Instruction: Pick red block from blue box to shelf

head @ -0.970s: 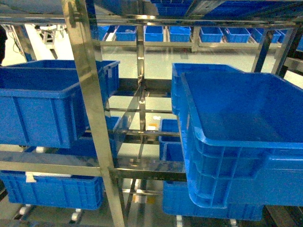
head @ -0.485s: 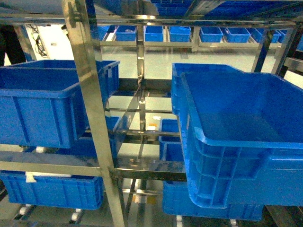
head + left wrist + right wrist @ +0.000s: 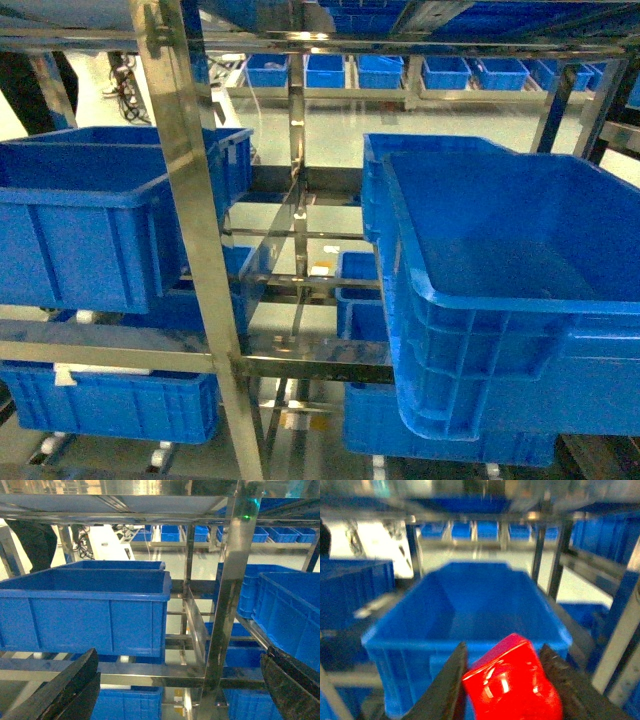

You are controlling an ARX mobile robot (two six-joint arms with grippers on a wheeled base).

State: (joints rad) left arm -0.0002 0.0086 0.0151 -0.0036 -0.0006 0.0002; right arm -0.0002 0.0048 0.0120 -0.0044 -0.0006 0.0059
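Red block [image 3: 512, 682], glossy and tilted, sits clamped between the two dark fingers [image 3: 445, 690] of the right gripper [image 3: 507, 685], close to the wrist camera and in front of a dark blue crate [image 3: 465, 610] whose inside looks bare. That crate rests on a tier of the steel shelf [image 3: 190, 200], seen in the head view at the right [image 3: 510, 290]. The left gripper [image 3: 175, 690] stands spread apart with nothing between its fingertips [image 3: 65, 690], facing another dark blue ribbed crate [image 3: 85, 610] on the rack's left bay. Slotted upright posts [image 3: 227, 580] and horizontal rails frame both bays, with more blue crates on the tier below. Beyond the rack lies a pale, shiny floor [image 3: 330, 140] and a far row of small blue bins [image 3: 380, 72]. At the upper left a dark-clothed figure [image 3: 30, 542] stands beside cables. A small pale tag [image 3: 65, 375] sticks to a lower crate; no writing on it can be read. A green light [image 3: 246, 517] glows on the post.
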